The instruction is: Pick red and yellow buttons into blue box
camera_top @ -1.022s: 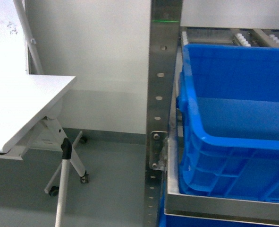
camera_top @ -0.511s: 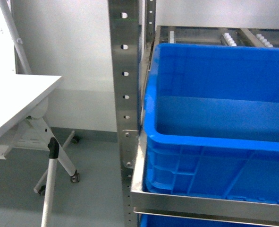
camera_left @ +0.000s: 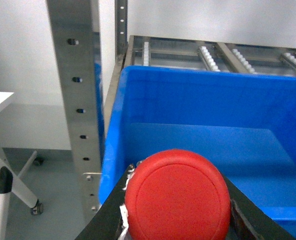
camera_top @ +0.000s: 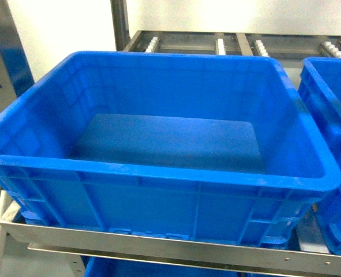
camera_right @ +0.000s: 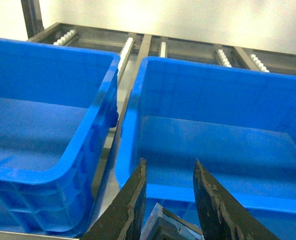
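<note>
The head view has swung off the white table, the steel post is still at its left edge, and the blue box (camera_top: 158,150) now fills the frame, its floor bare. The left gripper (camera_left: 175,210), at the bottom of its wrist view, pinches the red button (camera_left: 177,197) just short of the box's near rim (camera_left: 137,75). Dropping it in does not look close. The right gripper (camera_right: 170,197) holds something grey; I cannot tell what, and no yellow button shows.

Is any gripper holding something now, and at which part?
The left gripper holds the red button; its grip point is hidden below the cap. What sits between the right gripper's fingers cannot be told.
</note>
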Controlling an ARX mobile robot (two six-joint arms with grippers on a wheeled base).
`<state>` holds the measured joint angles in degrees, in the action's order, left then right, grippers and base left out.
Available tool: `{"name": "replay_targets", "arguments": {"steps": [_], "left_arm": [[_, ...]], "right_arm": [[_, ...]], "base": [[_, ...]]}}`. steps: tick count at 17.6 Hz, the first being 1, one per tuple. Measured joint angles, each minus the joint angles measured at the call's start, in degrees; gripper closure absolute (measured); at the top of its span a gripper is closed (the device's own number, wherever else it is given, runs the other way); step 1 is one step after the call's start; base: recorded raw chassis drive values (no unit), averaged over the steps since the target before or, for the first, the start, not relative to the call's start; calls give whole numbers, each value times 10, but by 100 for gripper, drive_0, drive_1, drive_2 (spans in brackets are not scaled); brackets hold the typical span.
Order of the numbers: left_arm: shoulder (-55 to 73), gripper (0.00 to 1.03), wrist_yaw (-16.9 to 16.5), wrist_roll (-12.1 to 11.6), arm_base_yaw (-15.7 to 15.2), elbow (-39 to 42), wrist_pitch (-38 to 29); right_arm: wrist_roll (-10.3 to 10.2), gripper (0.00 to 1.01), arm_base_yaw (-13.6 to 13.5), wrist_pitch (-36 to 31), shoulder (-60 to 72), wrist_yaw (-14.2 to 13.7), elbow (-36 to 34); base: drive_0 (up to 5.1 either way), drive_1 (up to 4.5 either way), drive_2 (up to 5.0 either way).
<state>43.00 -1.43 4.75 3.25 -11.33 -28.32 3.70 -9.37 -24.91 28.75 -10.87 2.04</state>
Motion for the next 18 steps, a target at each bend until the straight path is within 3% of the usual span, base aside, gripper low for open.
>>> {"name": "replay_targets", "arguments": {"steps": [18], "left_arm": [[0, 72, 0, 0, 0, 0, 0]], "right_arm": [[0, 74, 0, 0, 0, 0, 0]], "base": [[508, -233, -233]]}}
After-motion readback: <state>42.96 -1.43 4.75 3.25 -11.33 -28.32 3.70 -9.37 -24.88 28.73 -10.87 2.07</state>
